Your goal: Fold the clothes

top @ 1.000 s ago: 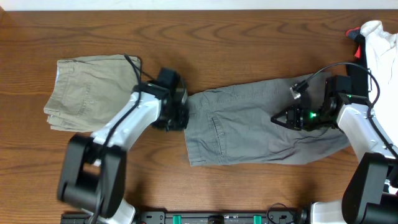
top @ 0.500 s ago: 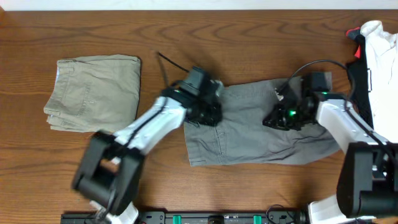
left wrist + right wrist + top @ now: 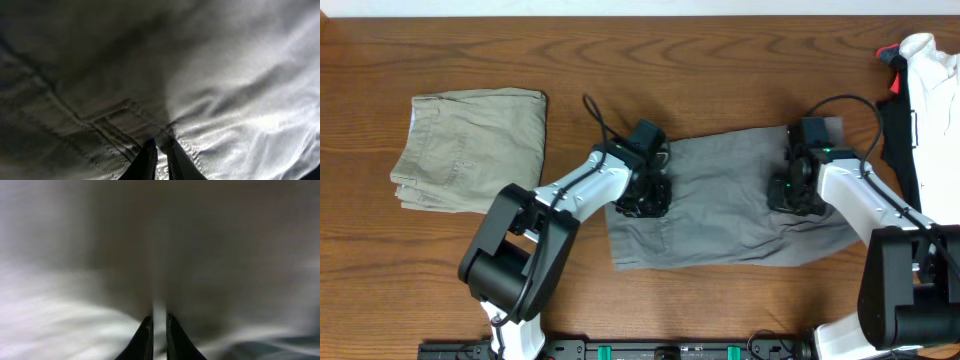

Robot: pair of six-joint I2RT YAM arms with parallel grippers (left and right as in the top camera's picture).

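Note:
The grey shorts (image 3: 725,200) lie spread across the middle of the table. My left gripper (image 3: 648,196) is shut and empty, pressing on the grey shorts (image 3: 220,90) at their left part. My right gripper (image 3: 792,194) is shut and empty, pressing on the grey shorts (image 3: 100,255) at their right part. Both wrist views are filled by grey cloth, with the dark fingertips (image 3: 161,152) (image 3: 159,330) closed against the fabric.
Folded beige shorts (image 3: 470,148) lie at the left. A white-and-black garment with a red bit (image 3: 925,90) lies at the far right edge. Bare brown table (image 3: 720,60) runs along the back.
Both grippers have pressed down on the shorts; the left gripper moved right then lower, and the shorts lie about as wide as before.

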